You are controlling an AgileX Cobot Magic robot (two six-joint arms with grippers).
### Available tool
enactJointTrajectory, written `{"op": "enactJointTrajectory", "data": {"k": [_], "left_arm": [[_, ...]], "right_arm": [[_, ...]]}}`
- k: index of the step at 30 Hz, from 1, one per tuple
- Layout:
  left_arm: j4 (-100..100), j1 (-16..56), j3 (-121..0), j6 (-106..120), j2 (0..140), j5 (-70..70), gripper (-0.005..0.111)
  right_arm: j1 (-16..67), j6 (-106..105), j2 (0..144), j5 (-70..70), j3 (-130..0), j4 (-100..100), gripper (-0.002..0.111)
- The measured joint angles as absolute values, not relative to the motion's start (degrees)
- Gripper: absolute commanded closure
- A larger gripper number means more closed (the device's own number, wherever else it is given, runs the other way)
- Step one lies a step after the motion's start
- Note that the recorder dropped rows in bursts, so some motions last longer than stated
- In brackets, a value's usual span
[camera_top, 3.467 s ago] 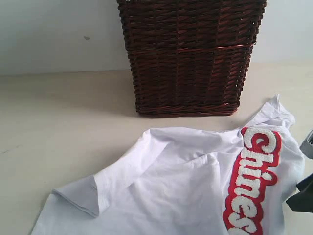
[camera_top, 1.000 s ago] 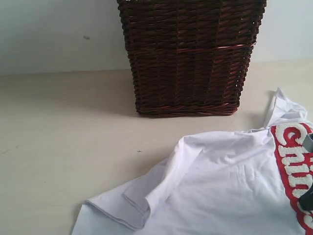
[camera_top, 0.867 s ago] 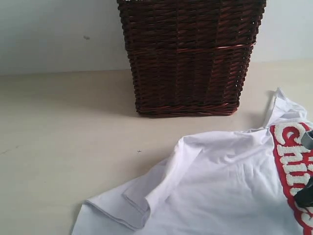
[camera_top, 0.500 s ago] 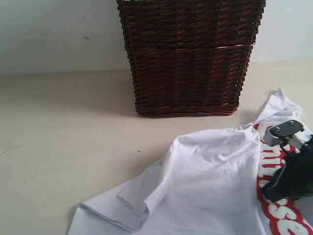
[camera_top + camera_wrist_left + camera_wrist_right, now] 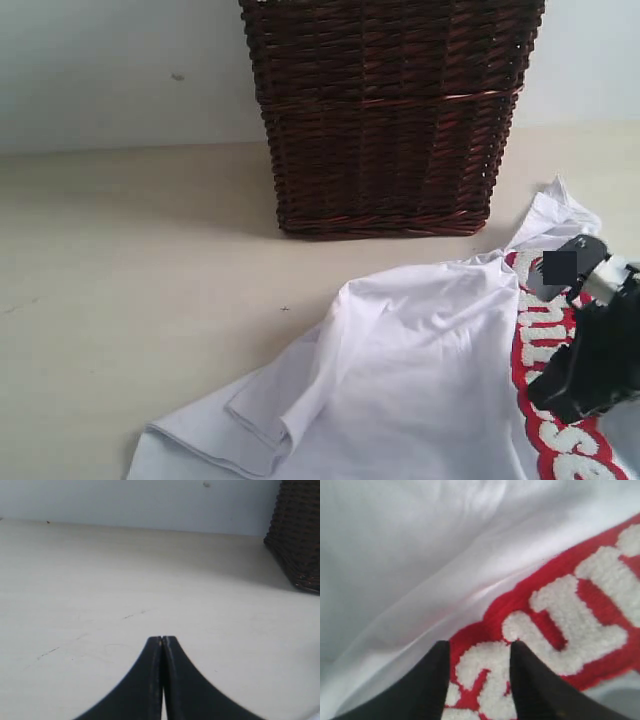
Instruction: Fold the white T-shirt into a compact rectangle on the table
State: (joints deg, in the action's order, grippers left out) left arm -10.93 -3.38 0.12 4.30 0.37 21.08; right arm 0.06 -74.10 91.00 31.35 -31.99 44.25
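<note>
The white T-shirt (image 5: 420,380) lies rumpled at the front right of the table (image 5: 130,260), one sleeve folded over at its left end. Its fuzzy white lettering on red (image 5: 540,345) runs down the right side. My right gripper (image 5: 560,392) sits low over that lettering. In the right wrist view the right gripper (image 5: 479,647) is open, its dark fingers (image 5: 432,675) either side of a white letter (image 5: 490,680), touching or just above the cloth. My left gripper (image 5: 162,639) is shut and empty over bare table (image 5: 100,580), out of the exterior view.
A tall dark wicker basket (image 5: 390,110) stands at the back centre against the pale wall (image 5: 120,60); its lower corner (image 5: 297,535) shows in the left wrist view. Bare table stretches to the left of the shirt.
The shirt was first dragged right; over the last second my right gripper came in leftward over the lettering, and the cloth bunched and slid left with it.
</note>
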Motion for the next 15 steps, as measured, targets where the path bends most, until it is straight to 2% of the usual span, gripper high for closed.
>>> {"op": "enactJointTrajectory", "data": {"k": [8, 15], "left_arm": [[-10.93, -3.38, 0.12, 4.3, 0.37, 21.08, 0.107], [-10.93, -3.38, 0.12, 4.3, 0.37, 21.08, 0.107]], "right_arm": [[-11.59, -63.16, 73.44, 37.28, -31.93, 32.06, 0.054], [-22.6, -57.69, 78.6, 47.25, -28.7, 27.17, 0.054]]}}
